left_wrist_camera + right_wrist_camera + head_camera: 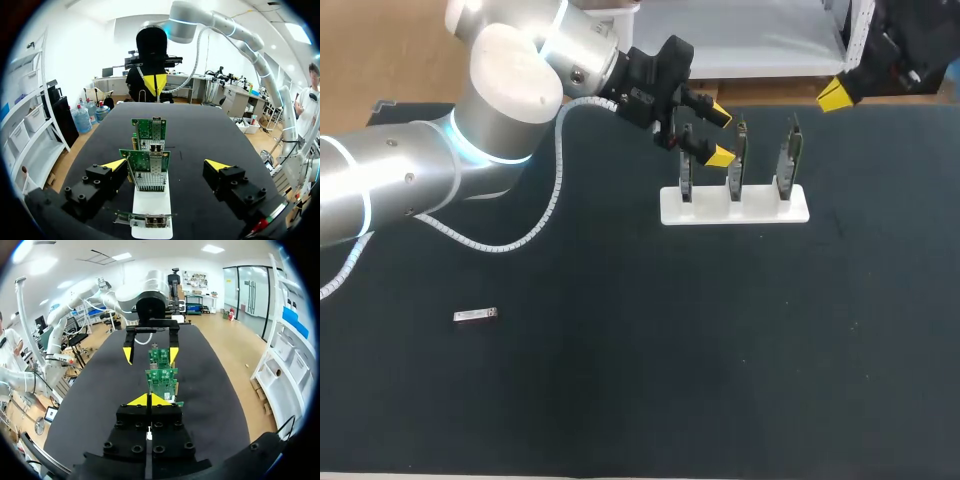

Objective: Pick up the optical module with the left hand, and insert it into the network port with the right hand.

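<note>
Lying nearest the robot on the dark, matte table (650, 400) was the optical module (476, 316), a slim, silvery metal bar. It was flat on the surface with its long axis running side to side, and nothing touched it.

That was the relation to watch. The module sat well apart from the left gripper (719, 135), back toward the robot and off to the left. Even so, the left arm was the nearer one, entering from that side. My read: a long pull-back, then a descent with the fingers set across the bar's narrow width.

Further out, that left gripper hung wide open and empty at the white stand (735, 208). This smooth block held three green network cards (735, 160) upright on edge in a row. The yellow tips stood either side of the row's line; whether one brushed a card, I couldn't tell. A network port (156, 148), a small bright metal cage, showed on one card.

Farthest off, the right gripper (149, 400) had its tips pressed together on nothing.
</note>
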